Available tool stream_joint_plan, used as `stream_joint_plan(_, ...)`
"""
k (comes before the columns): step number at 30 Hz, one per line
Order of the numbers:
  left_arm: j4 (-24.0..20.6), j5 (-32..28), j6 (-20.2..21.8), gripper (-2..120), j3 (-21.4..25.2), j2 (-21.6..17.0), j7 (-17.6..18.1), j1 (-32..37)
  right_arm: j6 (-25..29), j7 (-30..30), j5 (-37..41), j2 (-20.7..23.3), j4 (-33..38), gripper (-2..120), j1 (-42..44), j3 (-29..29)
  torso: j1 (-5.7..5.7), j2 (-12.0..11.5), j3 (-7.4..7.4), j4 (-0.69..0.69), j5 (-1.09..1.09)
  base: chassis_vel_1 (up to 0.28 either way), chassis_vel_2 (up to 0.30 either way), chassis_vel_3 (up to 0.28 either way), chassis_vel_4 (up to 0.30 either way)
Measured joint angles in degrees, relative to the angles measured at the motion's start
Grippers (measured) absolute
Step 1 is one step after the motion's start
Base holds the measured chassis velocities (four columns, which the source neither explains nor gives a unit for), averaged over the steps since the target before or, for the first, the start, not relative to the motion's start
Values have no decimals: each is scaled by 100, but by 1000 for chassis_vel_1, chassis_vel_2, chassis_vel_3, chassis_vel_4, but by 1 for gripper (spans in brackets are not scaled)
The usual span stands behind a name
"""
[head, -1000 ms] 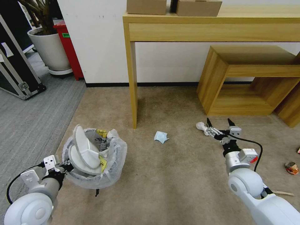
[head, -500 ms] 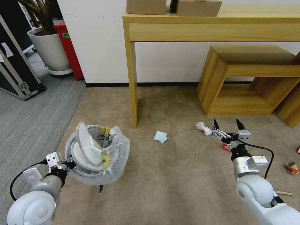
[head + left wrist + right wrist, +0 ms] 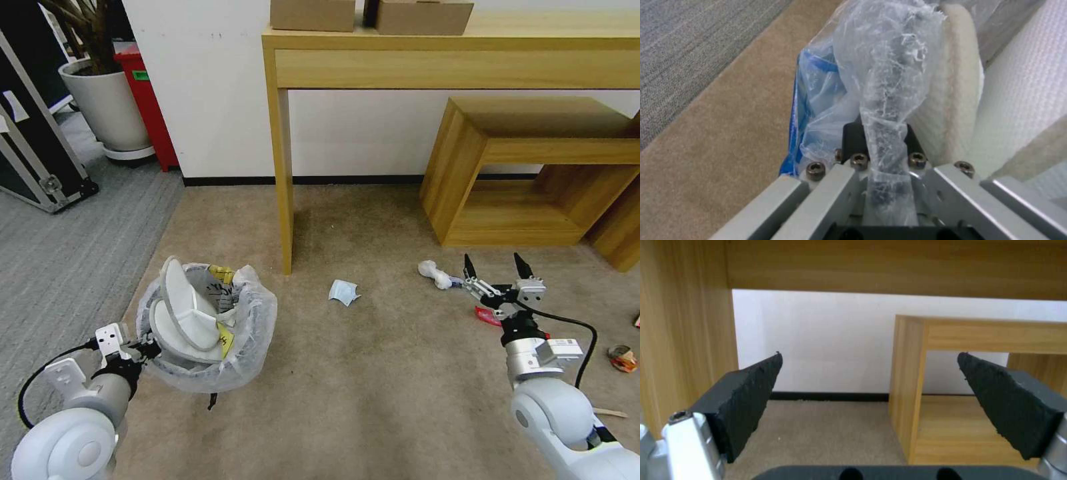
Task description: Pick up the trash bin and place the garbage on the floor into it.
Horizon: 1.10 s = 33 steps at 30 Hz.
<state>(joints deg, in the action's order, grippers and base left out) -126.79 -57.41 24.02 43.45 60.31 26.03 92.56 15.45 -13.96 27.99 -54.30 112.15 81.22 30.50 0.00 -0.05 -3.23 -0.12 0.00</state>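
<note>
1. Low in the left of the head view, the left gripper (image 3: pixel 143 348) is clamped on the bagged rim of the bin (image 3: pixel 250 333), which is held tilted above the beige carpet (image 3: pixel 373 373) with white slippers (image 3: pixel 179 313) standing inside. Centre frame lies a blue-white scrap (image 3: pixel 344 292) with open carpet all around it. At right, the right gripper (image 3: pixel 497 272) hangs with fingers spread wide over the floor, a white crumpled wad (image 3: pixel 433 273) just to its left and a red wrapper (image 3: pixel 487 315) under it. A cup (image 3: pixel 623 358) lies at the right edge. The desk leg (image 3: pixel 283 180) stands between bin and scrap; a low bench (image 3: pixel 533 170) closes the upper right.

2. Left wrist view: the fingers pinch a twist of bag (image 3: pixel 889 110); a slipper (image 3: pixel 951 100) presses alongside, with carpet at left.

3. Right wrist view: two black pads (image 3: pixel 749 396) stand far apart, facing the bench (image 3: pixel 978 340) and white wall (image 3: pixel 826 340).
</note>
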Motion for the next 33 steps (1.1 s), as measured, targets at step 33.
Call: stream_joint_plan(33,-29,50,-56,0,37,12,-70,75,49,50,-573,-472,5,100,338,10,0,0,0,0,0,-7,8,7,-8)
